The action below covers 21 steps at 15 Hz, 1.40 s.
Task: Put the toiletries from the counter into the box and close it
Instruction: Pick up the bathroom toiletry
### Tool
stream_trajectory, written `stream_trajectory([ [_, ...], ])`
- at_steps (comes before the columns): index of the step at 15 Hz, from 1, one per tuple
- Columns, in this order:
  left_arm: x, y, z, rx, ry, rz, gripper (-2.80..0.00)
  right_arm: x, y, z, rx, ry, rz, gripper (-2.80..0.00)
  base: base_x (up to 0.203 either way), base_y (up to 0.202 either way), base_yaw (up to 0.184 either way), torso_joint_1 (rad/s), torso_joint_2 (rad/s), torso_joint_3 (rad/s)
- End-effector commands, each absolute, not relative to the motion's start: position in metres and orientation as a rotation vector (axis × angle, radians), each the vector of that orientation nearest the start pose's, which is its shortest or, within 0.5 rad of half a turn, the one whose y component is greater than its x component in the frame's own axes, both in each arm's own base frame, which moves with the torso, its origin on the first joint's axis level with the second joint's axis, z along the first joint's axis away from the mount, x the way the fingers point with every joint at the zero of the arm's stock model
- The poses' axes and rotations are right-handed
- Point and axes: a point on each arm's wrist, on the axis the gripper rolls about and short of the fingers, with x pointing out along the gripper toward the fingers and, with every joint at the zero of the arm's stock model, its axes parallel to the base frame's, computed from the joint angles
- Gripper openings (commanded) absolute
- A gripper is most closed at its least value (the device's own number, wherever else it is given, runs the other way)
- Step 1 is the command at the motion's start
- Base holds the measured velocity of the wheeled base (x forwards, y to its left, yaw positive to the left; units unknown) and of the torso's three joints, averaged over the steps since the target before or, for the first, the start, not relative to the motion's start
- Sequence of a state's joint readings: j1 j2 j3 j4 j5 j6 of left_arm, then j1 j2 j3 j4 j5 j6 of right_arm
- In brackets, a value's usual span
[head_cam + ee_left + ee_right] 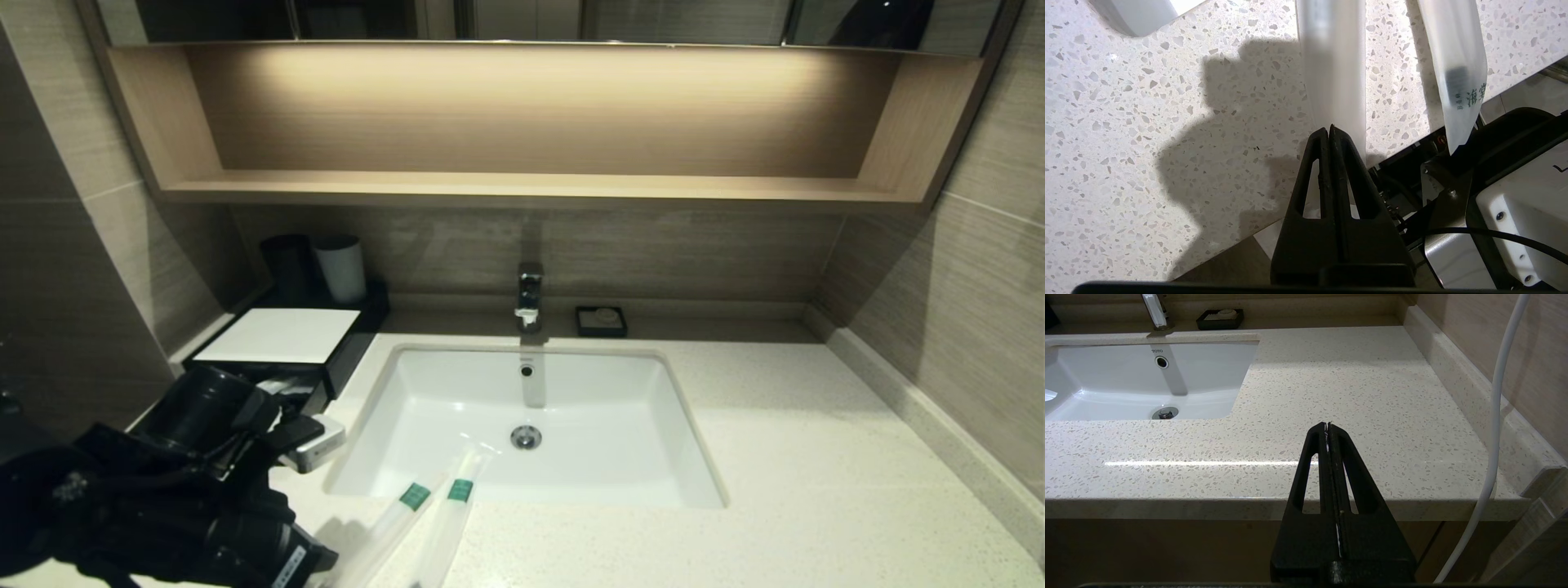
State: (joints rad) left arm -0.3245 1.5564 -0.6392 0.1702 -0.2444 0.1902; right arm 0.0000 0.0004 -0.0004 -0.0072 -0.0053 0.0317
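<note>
At the front edge of the counter [816, 490], left of the sink [571, 408], the left gripper [1329, 130] hangs with its jaws pressed flat together and nothing between them, its tip just over the near end of one sachet [1331, 61]. Two of the slim translucent sachets show in the head view, lying side by side from the sink's front lip toward the front edge, each with a green band: the left one [392, 514] and the right one [453, 514]. In the left wrist view the second sachet [1457, 61], printed with green characters, sticks out past the counter's front edge. A third sachet I cannot find in any view.

The box [282, 335] sits at the counter's back left corner, white panel on top, with a dark cup [287, 265] and a white cup [341, 268] behind it. Its drawer looks pulled out toward the front, though the arm hides most of it, so I would not swear to that.

The right gripper [1327, 424] idles off the counter's front right, also closed and empty.

To my eye this is the approach to a pick, with no sachet yet boxed. Next the jaws would have to part, straddle the thin sachet and pinch it; it lies flat on stone, so the overhanging end seems the easier hold.
</note>
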Motion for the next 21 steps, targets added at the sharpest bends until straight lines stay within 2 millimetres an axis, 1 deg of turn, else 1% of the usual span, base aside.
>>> stream_trajectory([
  [1, 0.205, -0.071, 0.113, 0.206, 1.069, -0.604, -2.8, -0.023, 0.0, 0.076, 0.032, -0.006, -0.006, -2.8, 0.0, 0.0, 0.0, 0.0, 0.0, 0.0],
  [3, 0.214, -0.066, 0.109, 0.206, 1.08, -0.587, -2.8, -0.023, 0.0, 0.077, 0.032, -0.008, -0.006, -2.8, 0.0, 0.0, 0.0, 0.0, 0.0, 0.0],
  [4, 0.216, -0.065, 0.108, 0.21, 1.082, -0.593, -2.8, -0.023, 0.0, 0.077, 0.032, -0.008, -0.006, -2.8, 0.0, 0.0, 0.0, 0.0, 0.0, 0.0],
  [7, 0.216, -0.065, 0.108, 0.213, 1.078, -0.598, -2.8, -0.023, 0.0, 0.077, 0.032, -0.008, -0.006, -2.8, 0.0, 0.0, 0.0, 0.0, 0.0, 0.0],
  [11, 0.213, -0.065, 0.108, 0.263, 1.065, -0.632, -2.8, -0.023, 0.0, 0.077, 0.032, -0.008, -0.006, -2.8, 0.0, 0.0, 0.0, 0.0, 0.0, 0.0],
  [13, 0.212, -0.065, 0.111, 0.263, 1.05, -0.635, -2.8, -0.023, 0.0, 0.077, 0.032, -0.008, -0.006, -2.8, 0.0, 0.0, 0.0, 0.0, 0.0, 0.0],
  [17, 0.217, -0.068, 0.115, 0.258, 1.035, -0.64, -2.8, -0.023, 0.0, 0.076, 0.032, -0.007, -0.006, -2.8, 0.0, 0.0, 0.0, 0.0, 0.0, 0.0],
  [21, 0.219, -0.074, 0.133, 0.268, 1.024, -0.659, -2.8, -0.023, 0.0, 0.076, 0.032, -0.006, -0.006, -2.8, 0.0, 0.0, 0.0, 0.0, 0.0, 0.0],
])
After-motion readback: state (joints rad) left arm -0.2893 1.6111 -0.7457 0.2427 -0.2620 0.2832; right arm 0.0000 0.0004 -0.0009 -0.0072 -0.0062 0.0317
